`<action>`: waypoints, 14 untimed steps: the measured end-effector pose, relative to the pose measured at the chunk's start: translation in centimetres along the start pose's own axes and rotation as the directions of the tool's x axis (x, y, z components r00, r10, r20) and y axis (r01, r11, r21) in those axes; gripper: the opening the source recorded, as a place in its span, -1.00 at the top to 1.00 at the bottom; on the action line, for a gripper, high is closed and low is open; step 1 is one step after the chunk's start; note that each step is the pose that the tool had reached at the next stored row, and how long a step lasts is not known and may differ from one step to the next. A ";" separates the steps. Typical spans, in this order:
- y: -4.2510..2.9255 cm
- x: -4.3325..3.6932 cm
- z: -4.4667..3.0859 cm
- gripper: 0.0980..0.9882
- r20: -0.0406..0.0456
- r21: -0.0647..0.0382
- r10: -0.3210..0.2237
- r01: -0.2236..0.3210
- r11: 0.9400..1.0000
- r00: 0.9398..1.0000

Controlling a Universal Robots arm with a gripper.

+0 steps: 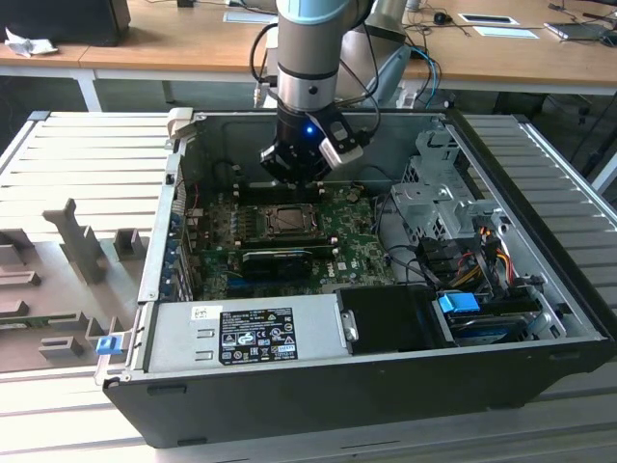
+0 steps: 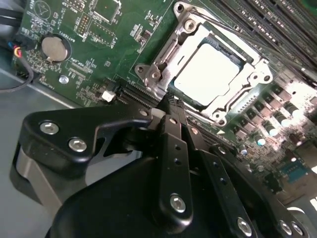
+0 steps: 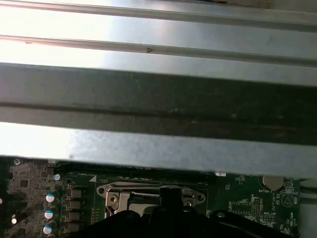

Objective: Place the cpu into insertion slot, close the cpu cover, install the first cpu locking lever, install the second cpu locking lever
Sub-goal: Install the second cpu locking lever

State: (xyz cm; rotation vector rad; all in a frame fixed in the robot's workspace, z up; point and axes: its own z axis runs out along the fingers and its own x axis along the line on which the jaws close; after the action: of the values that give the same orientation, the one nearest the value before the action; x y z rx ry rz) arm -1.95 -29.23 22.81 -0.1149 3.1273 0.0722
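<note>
The pale silver cpu (image 2: 208, 72) lies flat in the insertion slot (image 1: 286, 221) on the green board inside the open computer case. The metal cpu cover (image 2: 161, 57) lies down over it, framing the chip. A thin wire locking lever (image 2: 225, 25) runs along one side of the frame. My gripper (image 2: 170, 101) is shut with nothing in it, its tip right at the near corner of the socket frame. In the exterior view the gripper (image 1: 292, 178) hangs just behind the slot. The first wrist view has the gripper (image 3: 168, 196) tip in front of the socket.
The case's metal wall (image 3: 158, 99) rises close behind the socket. A power supply (image 1: 246, 333) fills the front, a drive cage (image 1: 439, 198) and cables (image 1: 472, 260) the exterior view's right. A coin battery (image 2: 53, 48) sits on the board. Grey fixtures (image 1: 82, 241) stand outside the case.
</note>
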 end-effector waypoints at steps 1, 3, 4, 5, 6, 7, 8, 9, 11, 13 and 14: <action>0.02 0.00 -0.58 0.98 0.000 0.000 0.000 0.000 1.000 1.000; -0.16 0.00 -0.63 0.98 0.000 0.000 0.000 0.000 1.000 1.000; -0.43 0.03 -0.64 0.98 0.000 0.000 0.000 0.000 1.000 1.000; -1.03 0.07 -0.66 0.98 0.000 0.000 0.000 0.000 1.000 1.000; -1.56 0.11 -0.68 0.98 0.000 0.000 0.000 0.000 1.000 1.000; -2.22 0.16 -0.72 0.98 0.000 0.000 0.000 0.000 1.000 1.000; -2.51 0.18 -0.72 0.98 0.000 0.000 0.000 0.000 1.000 1.000; -2.75 0.19 -0.74 0.98 0.000 0.000 0.000 0.000 1.000 1.000; -3.01 0.22 -0.76 0.98 0.000 0.000 0.000 0.000 1.000 1.000; -3.09 0.22 -1.09 0.98 0.000 0.000 0.000 0.000 1.000 1.000; -3.10 0.22 -1.31 0.98 0.000 0.000 0.000 0.000 1.000 1.000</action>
State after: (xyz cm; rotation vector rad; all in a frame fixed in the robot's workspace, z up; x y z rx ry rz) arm -1.95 -32.40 23.97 -0.1149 3.1273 0.0718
